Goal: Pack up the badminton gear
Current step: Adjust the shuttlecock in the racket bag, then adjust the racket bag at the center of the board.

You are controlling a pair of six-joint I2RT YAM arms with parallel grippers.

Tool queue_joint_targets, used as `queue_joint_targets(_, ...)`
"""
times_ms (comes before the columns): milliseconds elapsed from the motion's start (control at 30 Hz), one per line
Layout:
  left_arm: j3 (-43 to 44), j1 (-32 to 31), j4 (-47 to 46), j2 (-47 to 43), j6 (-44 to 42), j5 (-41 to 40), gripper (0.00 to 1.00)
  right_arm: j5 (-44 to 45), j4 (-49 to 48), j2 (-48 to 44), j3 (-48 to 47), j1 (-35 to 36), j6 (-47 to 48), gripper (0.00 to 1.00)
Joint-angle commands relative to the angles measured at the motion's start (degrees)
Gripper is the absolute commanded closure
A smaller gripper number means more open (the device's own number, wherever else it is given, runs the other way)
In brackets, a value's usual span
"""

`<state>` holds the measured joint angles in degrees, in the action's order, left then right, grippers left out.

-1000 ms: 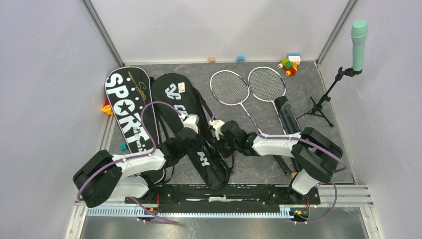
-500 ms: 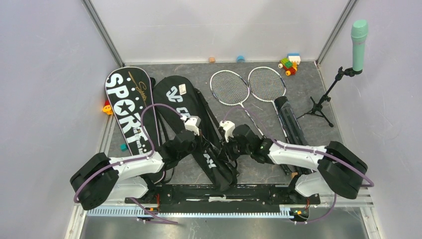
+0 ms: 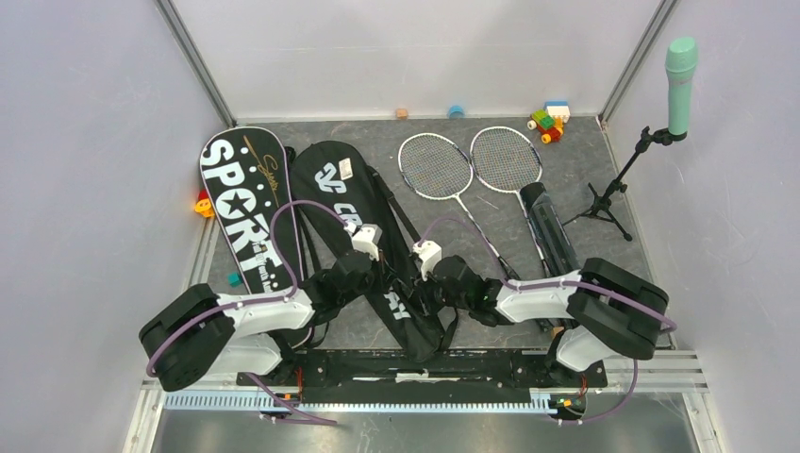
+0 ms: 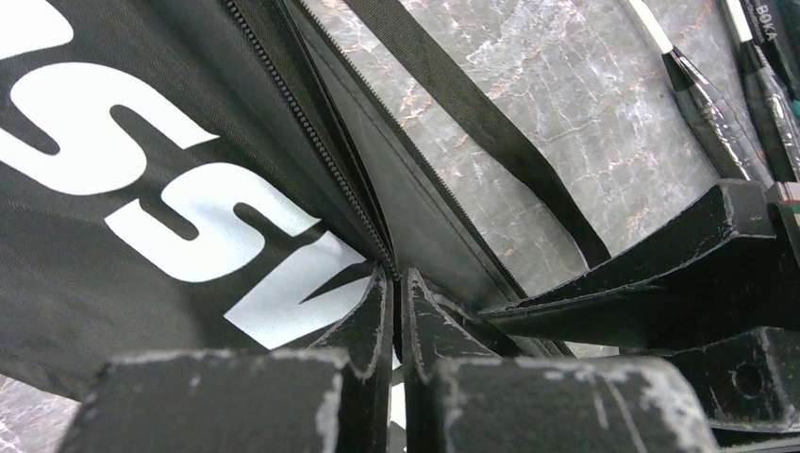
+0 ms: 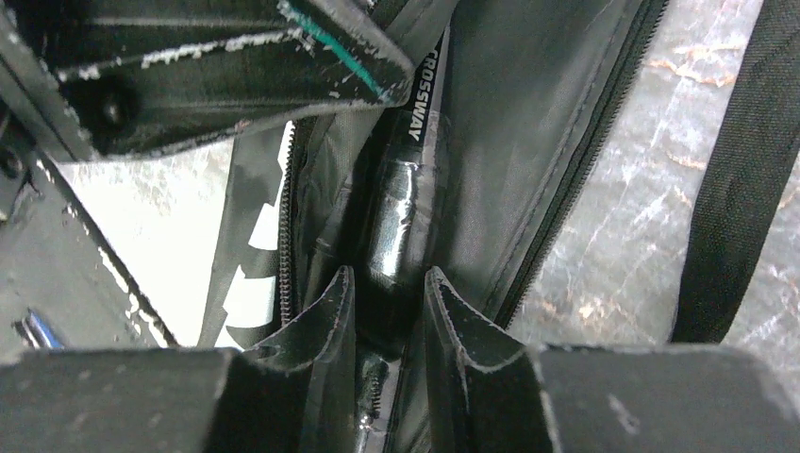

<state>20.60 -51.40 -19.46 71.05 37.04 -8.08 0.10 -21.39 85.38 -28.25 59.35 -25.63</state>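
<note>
Left gripper (image 4: 396, 283): fingers almost closed, only a slit between them, pinching the zip edge of the open bag (image 3: 330, 184). The zip (image 4: 302, 123) runs up and away from the fingertips. White letters lie to its left, and a black strap (image 4: 472, 104) crosses the grey table (image 3: 604, 255) to its right.

Right gripper (image 5: 389, 302): fingers partly open, set against both sides of a racket handle (image 5: 396, 226) that lies inside the bag's opening. The handle is wrapped in shiny film, and "CROSSWAY" is printed on the shaft above it.

The two grippers sit just beside each other over the lower half of the open bag, and each shows in the other's wrist view.

SPORT bag (image 3: 241, 203): flat, touching the open bag's left side.

Two rackets (image 3: 435, 166) (image 3: 506, 159): on the table right of the bags, heads side by side toward the far wall.

Black tube (image 3: 549, 226): lies along the right racket's shaft.

Toy blocks (image 3: 549, 120): far right corner.

Microphone (image 3: 680, 71): on its stand at the right edge.
</note>
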Motion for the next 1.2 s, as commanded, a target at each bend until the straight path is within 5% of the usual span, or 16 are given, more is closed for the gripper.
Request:
queue_joint_targets(0, -2.0, -5.8, -4.4, -0.1, 6.6, 17.7, 0.98, 3.3, -31.3, 2.8, -6.6, -4.5, 1.1, 1.0)
queue_joint_targets(133, -3.5, -5.8, -3.5, -1.9, 7.0, 12.8, 0.98, -6.9, -25.6, -0.2, -4.9, -4.5, 1.1, 0.92)
queue_joint_targets(233, -2.7, -5.8, -0.8, -4.1, 5.4, 8.8, 0.98, -26.1, -25.3, -0.3, -4.8, -4.3, 0.1, 0.76)
queue_joint_targets(400, -1.5, -5.8, 2.0, -7.4, 4.0, 4.6, 0.98, -36.6, -37.2, 1.4, -0.9, -3.1, -9.9, 0.52)
queue_joint_targets(467, -2.1, -5.8, 2.1, -8.9, 4.3, 3.5, 0.98, -33.6, -30.2, -1.1, -1.7, -3.4, -4.9, 0.45)
queue_joint_targets(633, -3.1, -5.8, 4.4, -12.2, 4.8, 1.0, 0.98, -6.7, -2.1, -9.9, -6.4, -3.5, 10.6, 0.3)
queue_joint_targets(800, -3.4, -5.8, 6.1, -14.4, 4.6, 0.1, 0.98, 9.7, 3.2, -16.9, -4.0, -6.5, 14.1, 0.05)
queue_joint_targets(933, -3.3, -5.8, 6.5, -15.3, 4.5, 0.1, 0.98, 9.4, 6.1, -15.4, -4.6, -11.5, 16.8, 0.02)
queue_joint_targets(1167, -2.4, -5.8, 6.3, -18.6, 5.0, 1.7, 0.98, -5.8, 4.4, -0.2, -12.6, -20.8, 20.9, 0.03)
